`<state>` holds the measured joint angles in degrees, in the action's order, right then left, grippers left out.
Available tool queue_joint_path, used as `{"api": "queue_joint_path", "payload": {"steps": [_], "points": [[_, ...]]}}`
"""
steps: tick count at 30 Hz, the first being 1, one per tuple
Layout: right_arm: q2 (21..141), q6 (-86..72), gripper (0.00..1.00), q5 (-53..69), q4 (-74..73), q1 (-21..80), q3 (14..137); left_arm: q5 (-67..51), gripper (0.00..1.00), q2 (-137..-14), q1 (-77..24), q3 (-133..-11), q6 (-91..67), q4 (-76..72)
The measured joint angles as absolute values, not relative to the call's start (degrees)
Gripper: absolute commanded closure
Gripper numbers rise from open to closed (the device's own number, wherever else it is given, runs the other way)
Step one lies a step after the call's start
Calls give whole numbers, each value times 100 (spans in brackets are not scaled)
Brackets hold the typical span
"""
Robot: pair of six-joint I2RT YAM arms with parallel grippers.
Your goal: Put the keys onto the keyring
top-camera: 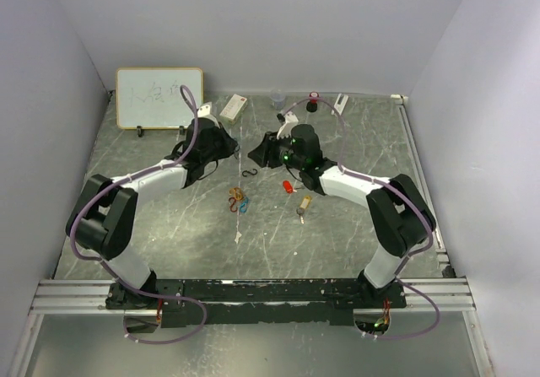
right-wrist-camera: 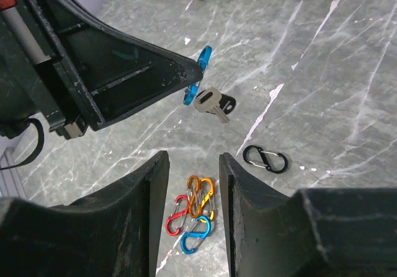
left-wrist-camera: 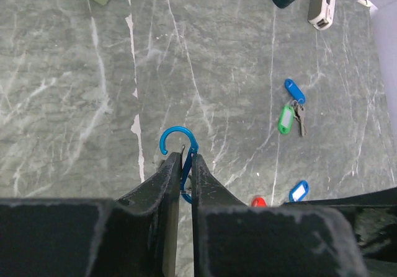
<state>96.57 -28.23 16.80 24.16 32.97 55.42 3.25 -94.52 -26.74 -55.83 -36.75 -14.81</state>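
My left gripper (left-wrist-camera: 185, 156) is shut on a blue carabiner keyring (left-wrist-camera: 180, 145), held above the table. In the right wrist view that keyring (right-wrist-camera: 200, 72) pokes out of the left fingertips (right-wrist-camera: 186, 72). A silver key (right-wrist-camera: 211, 100) sits at its lower end; I cannot tell whether it is hooked on. Keys with blue (left-wrist-camera: 294, 91) and green (left-wrist-camera: 285, 119) tags lie together on the table. A second blue tag (left-wrist-camera: 298, 190) and a red tag (left-wrist-camera: 257, 201) lie nearer. My right gripper (right-wrist-camera: 193, 159) is open and empty, just short of the keyring.
Loose orange, red and blue carabiners (right-wrist-camera: 195, 212) lie under the right fingers, with a black one (right-wrist-camera: 265, 159) beside them. A yellow-tagged key (top-camera: 304, 204) lies mid-table. A whiteboard (top-camera: 159, 97), small box (top-camera: 233, 107) and red-capped item (top-camera: 313, 100) line the back wall.
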Motion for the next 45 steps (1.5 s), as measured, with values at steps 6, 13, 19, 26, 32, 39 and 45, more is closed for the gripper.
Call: {"api": "queue_joint_path", "payload": {"steps": [6, 13, 19, 26, 32, 39, 45], "points": [[9841, -2985, 61, 1861, 2436, 3297, 5572, 322, 81, -9393, -2749, -5583, -3691, -1426], [9859, -3068, 61, 1892, 2552, 3297, 5572, 333, 81, -9330, -2751, -5583, -3691, -1402], [10125, -3122, 61, 1953, 2585, 3297, 5841, 333, 81, -9330, -2808, -5596, -3691, -1352], [10405, -3133, 62, 1986, 2587, 3297, 6215, 333, 80, -9330, -2869, -5697, -3688, -1328], [10532, -3153, 63, 1997, 2585, 3297, 6274, 333, 81, -9330, -2873, -5730, -3688, -1306], [10650, -3173, 65, 1997, 2585, 3297, 6320, 333, 80, -9330, -2873, -5739, -3688, -1299], [10678, -3173, 66, 2016, 2576, 3297, 6390, 336, 80, -9330, -2873, -5739, -3688, -1299]]}}
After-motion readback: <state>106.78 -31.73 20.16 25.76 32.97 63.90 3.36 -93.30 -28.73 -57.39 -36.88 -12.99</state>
